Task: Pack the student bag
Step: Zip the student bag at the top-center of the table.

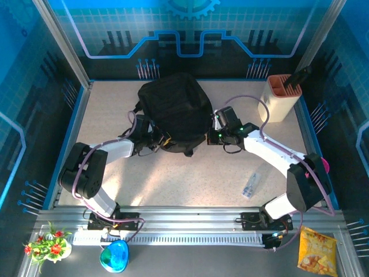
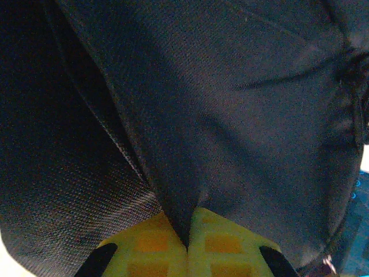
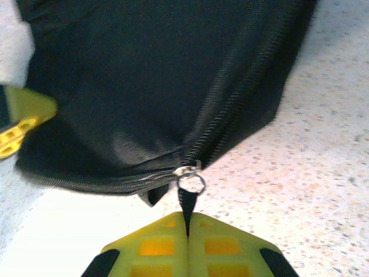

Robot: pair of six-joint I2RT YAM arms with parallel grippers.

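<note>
The student bag [image 1: 174,109], a large black fabric backpack, lies in the middle of the table between both arms. At its near left side my left gripper [image 1: 157,138] is shut on a fold of the bag's black fabric [image 2: 179,202]. My right gripper [image 1: 214,137] sits at the bag's right edge, shut on the black zipper pull [image 3: 187,202] that hangs from a metal ring [image 3: 191,183] on the zipper [image 3: 230,104]. The left gripper's yellow fingers [image 3: 20,124] show at the left edge of the right wrist view. The bag's inside is hidden.
A beige holder with a dark tool [image 1: 282,95] stands at the back right. A small clear packet [image 1: 251,186] lies on the table near the right arm. On the front ledge lie a snack bag [image 1: 316,249], a blue object [image 1: 114,256] and a small flower pot [image 1: 47,245].
</note>
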